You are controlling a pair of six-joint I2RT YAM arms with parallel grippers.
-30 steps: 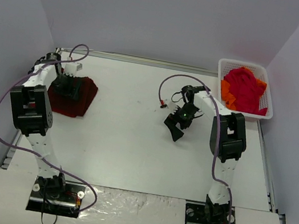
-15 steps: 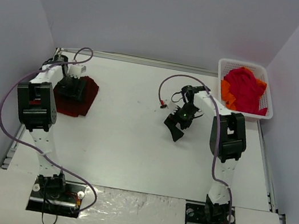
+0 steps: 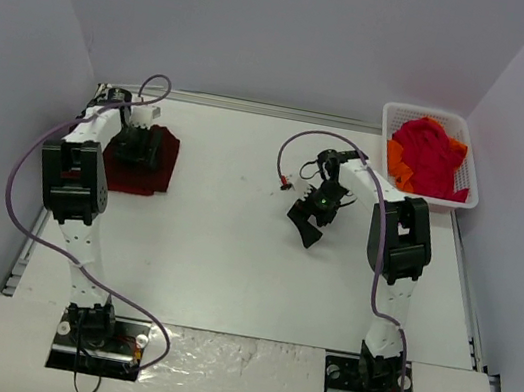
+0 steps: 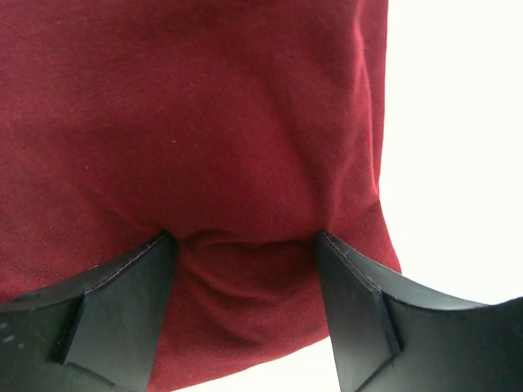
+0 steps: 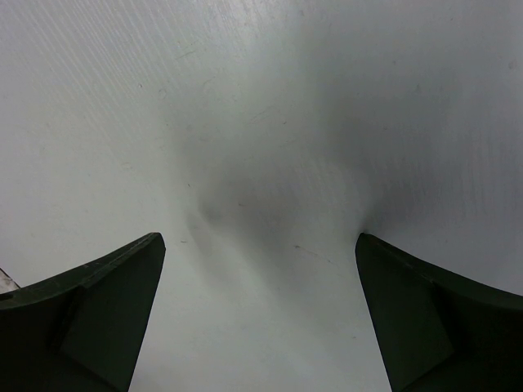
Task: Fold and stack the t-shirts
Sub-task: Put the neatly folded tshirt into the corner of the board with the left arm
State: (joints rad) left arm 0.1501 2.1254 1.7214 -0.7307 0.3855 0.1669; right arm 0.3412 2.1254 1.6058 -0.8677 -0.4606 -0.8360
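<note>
A folded dark maroon t-shirt (image 3: pixel 165 161) lies at the table's far left. My left gripper (image 3: pixel 138 151) is down on it, open, and both fingertips press into the cloth. In the left wrist view the maroon t-shirt (image 4: pixel 204 122) covers most of the frame, with a small wrinkle bunched between the spread fingers (image 4: pixel 122 302). My right gripper (image 3: pixel 305 226) hovers open over bare table near the middle; the right wrist view shows nothing between its fingers (image 5: pixel 98 310). Bright red (image 3: pixel 427 154) and orange (image 3: pixel 396 166) t-shirts are heaped in the basket.
The white lattice basket (image 3: pixel 429 114) stands at the far right corner against the wall. Purple cables loop from both arms. Grey walls close in the table on the left, back and right.
My left gripper has slid to the right, and the maroon t-shirt has shifted right with it into a squarer shape. The right arm has stayed still.
</note>
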